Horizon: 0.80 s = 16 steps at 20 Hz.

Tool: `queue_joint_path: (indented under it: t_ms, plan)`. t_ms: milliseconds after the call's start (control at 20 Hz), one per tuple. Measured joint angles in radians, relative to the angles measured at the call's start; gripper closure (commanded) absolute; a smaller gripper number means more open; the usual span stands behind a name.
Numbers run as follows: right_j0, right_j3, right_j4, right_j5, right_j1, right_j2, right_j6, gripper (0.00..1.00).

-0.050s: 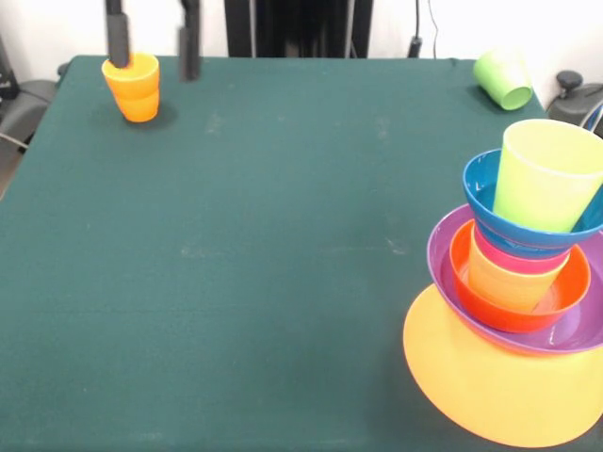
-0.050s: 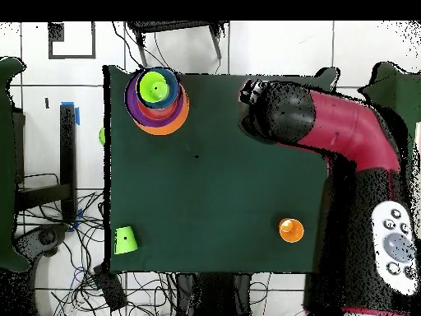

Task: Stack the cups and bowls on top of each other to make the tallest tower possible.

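In the front view my gripper (image 1: 153, 68) hangs at the top left, open, its two dark fingers (image 1: 117, 38) wide apart. An orange cup (image 1: 133, 87) stands upright on the table there, and the left finger overlaps its rim in the picture. I cannot tell how high the fingers are above it. The tower (image 1: 513, 282) stands at the right edge. It has an orange-yellow bowl (image 1: 480, 386) at the bottom, then a purple bowl (image 1: 441, 247), a red-orange bowl (image 1: 464, 278) and a blue bowl (image 1: 480, 188). A yellow-green cup (image 1: 545, 174) leans in the top. A lime green cup (image 1: 504, 80) lies on its side at the far right.
Overhead, the red arm (image 2: 345, 132) reaches over the table's right side. The tower (image 2: 156, 100) sits at the top left corner, the orange cup (image 2: 291, 230) at the lower right and the lime cup (image 2: 125, 239) at the lower left. The tower overhangs the green tabletop's (image 1: 283, 264) edge.
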Motion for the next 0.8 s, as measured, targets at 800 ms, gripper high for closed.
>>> queue_joint_path:
  t_ms: [800]
  plan:
    - [-0.253,0.365,-0.118,-0.210,-0.078,0.085,0.000,0.00]
